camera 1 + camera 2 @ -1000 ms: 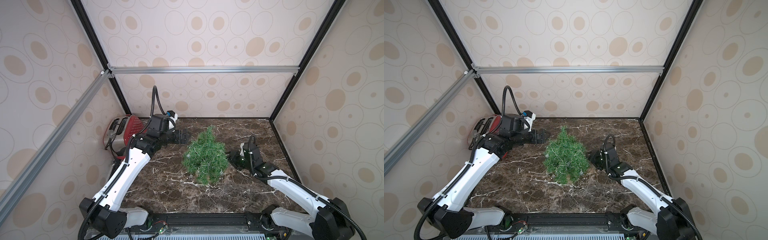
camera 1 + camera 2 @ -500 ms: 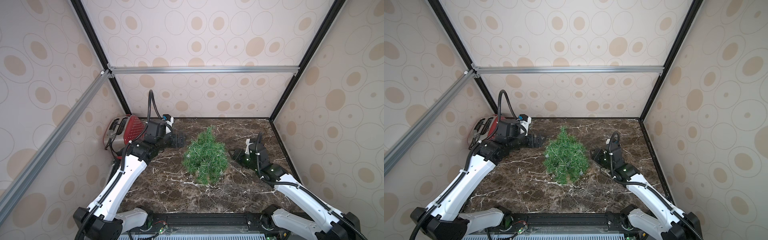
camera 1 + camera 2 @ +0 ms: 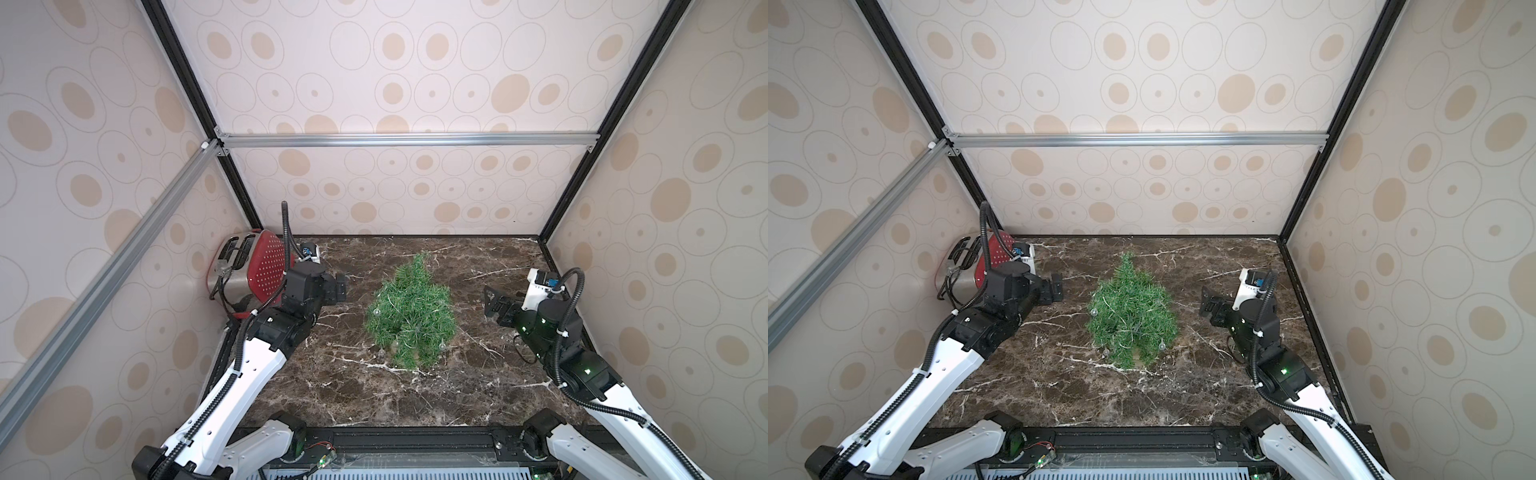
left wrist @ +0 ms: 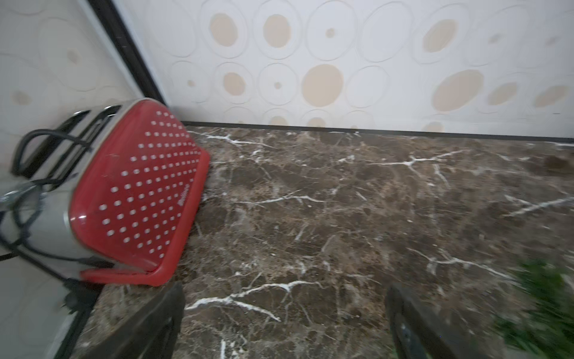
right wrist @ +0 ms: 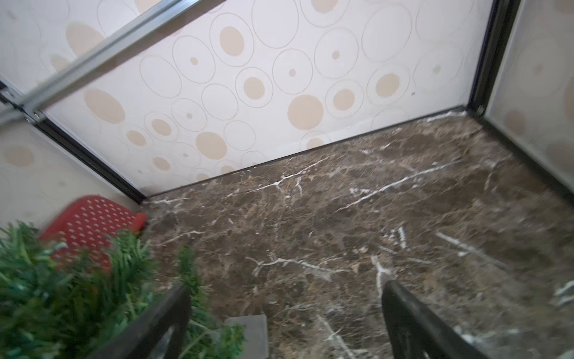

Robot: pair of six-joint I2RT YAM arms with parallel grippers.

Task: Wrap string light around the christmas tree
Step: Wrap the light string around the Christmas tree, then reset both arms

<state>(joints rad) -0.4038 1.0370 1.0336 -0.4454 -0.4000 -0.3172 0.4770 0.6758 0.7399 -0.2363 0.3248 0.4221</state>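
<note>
1. Walls (image 3: 415,62) papered with beige ovals closed the scene on the left, right and far sides.
2. The brown marble table (image 3: 374,395) filled the floor of the enclosure, and everything else stood on it or hung over it.
3. The red and steel toaster (image 3: 249,270) sat in the far left corner, tilted against the left wall, with a dark cord looped over its slots.
4. The christmas tree (image 3: 409,320) stood near the middle of the table, its pointed top toward the far wall in both top views (image 3: 1129,316). Neither arm touched it.
5. The left tool (image 3: 340,286) hung just right of the toaster and left of the tree, with bare table between it and the branches. In the left wrist view its fingers (image 4: 155,326) stood wide apart with nothing between them.
6. The right tool (image 3: 494,305) hung right of the tree, toward the right wall and clear of the branches. In the right wrist view its fingers (image 5: 413,323) were spread wide and held nothing.
7. The string light (image 3: 1125,328) lay wound through the tree's branches as thin silvery wire. Clear bulbs showed at the left edge and low on the near right side.
8. A small grey box (image 5: 248,332) lay flat on the table by the tree's lowest branches. It showed only in the right wrist view.
</note>
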